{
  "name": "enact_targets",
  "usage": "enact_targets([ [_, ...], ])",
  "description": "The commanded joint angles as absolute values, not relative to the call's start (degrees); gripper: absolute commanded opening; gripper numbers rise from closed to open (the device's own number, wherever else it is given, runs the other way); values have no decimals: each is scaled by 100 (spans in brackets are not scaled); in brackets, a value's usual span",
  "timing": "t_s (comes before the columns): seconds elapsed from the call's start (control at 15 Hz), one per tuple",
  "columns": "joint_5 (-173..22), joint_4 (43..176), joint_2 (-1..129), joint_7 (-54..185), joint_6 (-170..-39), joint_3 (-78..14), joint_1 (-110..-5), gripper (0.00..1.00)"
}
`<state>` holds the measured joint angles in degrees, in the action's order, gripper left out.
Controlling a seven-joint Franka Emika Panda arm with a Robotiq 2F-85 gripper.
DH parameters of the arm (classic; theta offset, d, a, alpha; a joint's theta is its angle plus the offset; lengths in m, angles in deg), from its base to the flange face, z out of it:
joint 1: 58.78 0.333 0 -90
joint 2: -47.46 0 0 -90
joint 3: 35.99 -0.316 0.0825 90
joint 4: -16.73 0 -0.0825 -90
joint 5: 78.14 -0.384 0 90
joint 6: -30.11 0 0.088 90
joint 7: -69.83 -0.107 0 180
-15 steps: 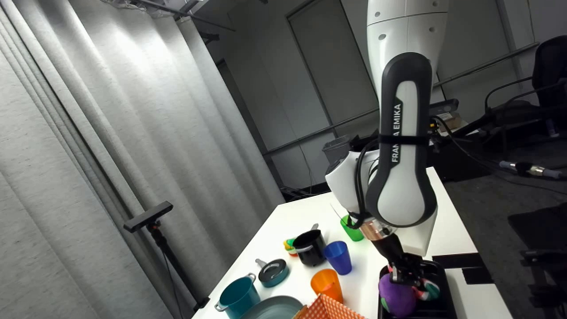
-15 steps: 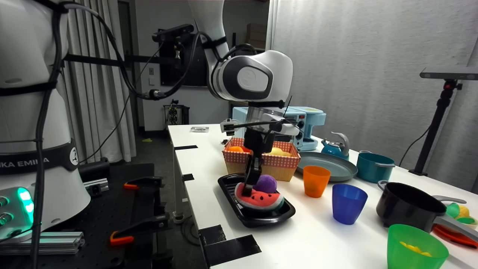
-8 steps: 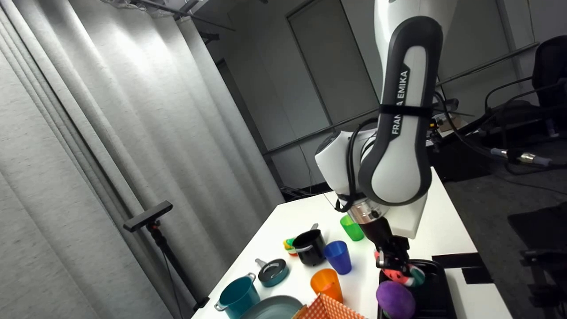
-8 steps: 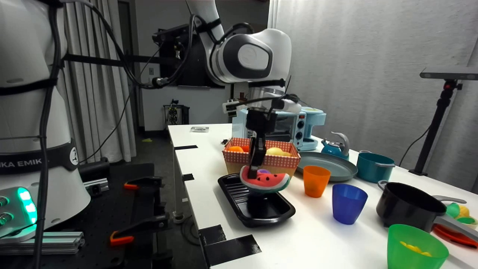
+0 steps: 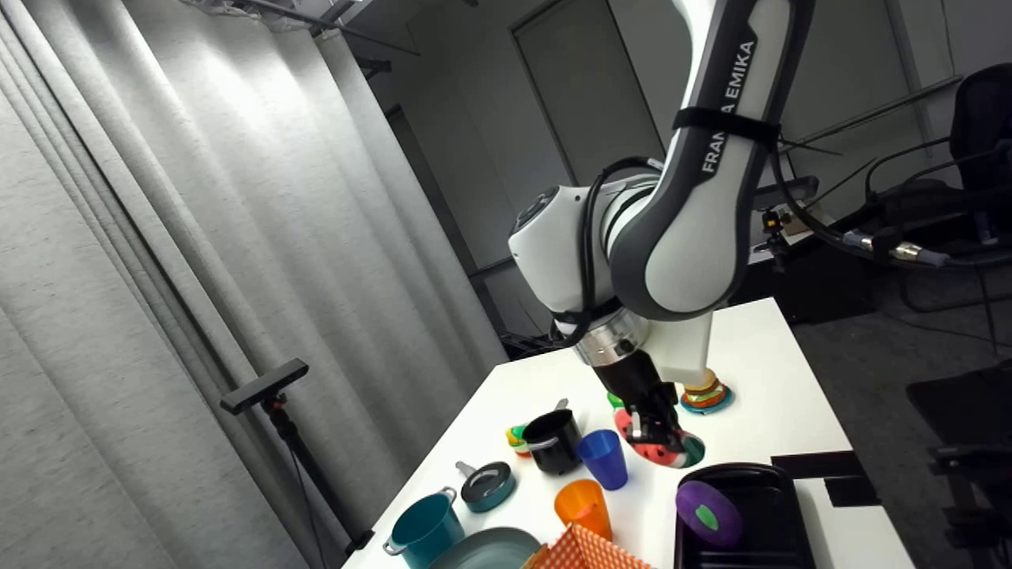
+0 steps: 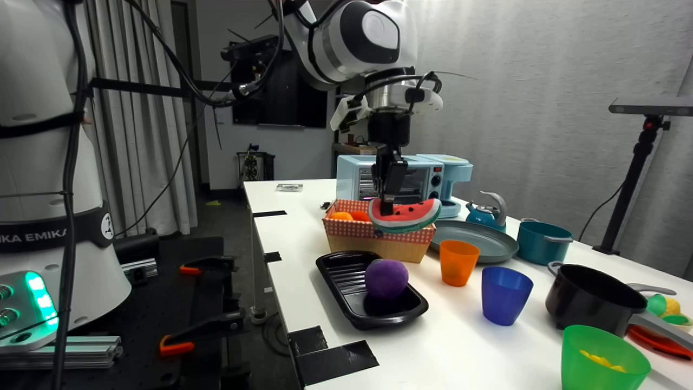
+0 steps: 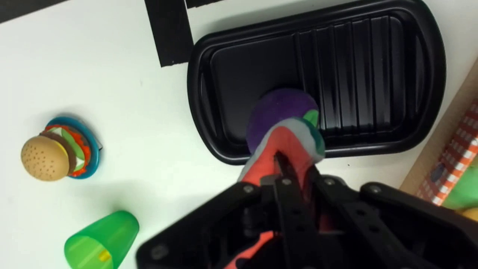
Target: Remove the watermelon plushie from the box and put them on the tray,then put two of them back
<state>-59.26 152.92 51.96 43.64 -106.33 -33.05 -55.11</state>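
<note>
One watermelon plushie (image 6: 416, 212), red with dark seeds and a white and green rind, hangs in the air, with my gripper (image 7: 297, 164) shut on its red part. In the wrist view its near end is partly hidden behind the fingers (image 7: 285, 164). Below lies the black tray (image 7: 254, 61), with a purple round toy (image 6: 386, 278) in it that bears a green leaf. From an exterior view the plushie overlaps the front of the box (image 6: 373, 246), which has a red checkered rim and holds orange and red things; it is raised above the table.
A burger toy (image 7: 46, 158) and a green cup (image 7: 104, 237) stand beyond one end of the tray. Orange (image 6: 458, 264) and blue (image 6: 504, 295) cups, a black pot (image 6: 587, 298) and a grey plate (image 6: 479, 244) stand alongside. A light blue toaster oven (image 6: 349, 181) is behind the box.
My gripper has lifted the watermelon plushie up off the tray and out past its edge, keeping its hold. The purple toy stayed in the tray but turned, showing its leaf.
</note>
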Motion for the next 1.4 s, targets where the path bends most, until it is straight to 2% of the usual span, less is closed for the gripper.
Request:
enact_targets([
  [0.0, -5512, 14680, 5417, 4416, -10100, -3529, -5402, 2],
  [0.73, -5003, 13089, 6409, 4929, -9486, -3944, -4794, 2],
  [1.33, -5244, 12918, 6680, 5300, -9546, -4058, -4499, 2],
])
